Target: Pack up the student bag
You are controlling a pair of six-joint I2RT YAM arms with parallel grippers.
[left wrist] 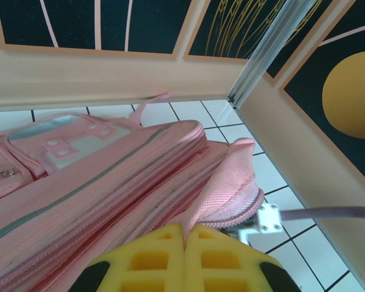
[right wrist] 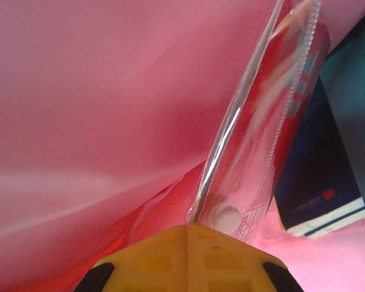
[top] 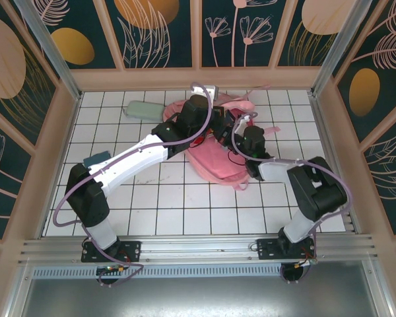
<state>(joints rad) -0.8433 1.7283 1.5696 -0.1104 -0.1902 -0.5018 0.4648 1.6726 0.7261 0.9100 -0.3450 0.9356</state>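
The student bag (top: 214,162), a large pink backpack, lies on the white tiled table at the centre back. In the left wrist view its zip pockets and pale stripe (left wrist: 97,176) stretch off to the left. My left gripper (left wrist: 185,234) is shut on a pink fabric flap at the bag's zipped opening edge (left wrist: 234,182), holding it raised. My right gripper (right wrist: 187,228) is inside the bag, surrounded by pink lining (right wrist: 97,109). It is shut on the lower edge of a clear plastic pouch (right wrist: 261,146) that stands upright. Both arms meet over the bag's top end (top: 234,129).
A dark blue book (right wrist: 328,152) stands inside the bag, right of the pouch. A mint-green pencil case (top: 144,109) lies at the back left. A small teal item (top: 97,158) sits at the left edge. Cage walls (top: 198,78) ring the table; a white bracket with cable (left wrist: 269,218) is beside the flap.
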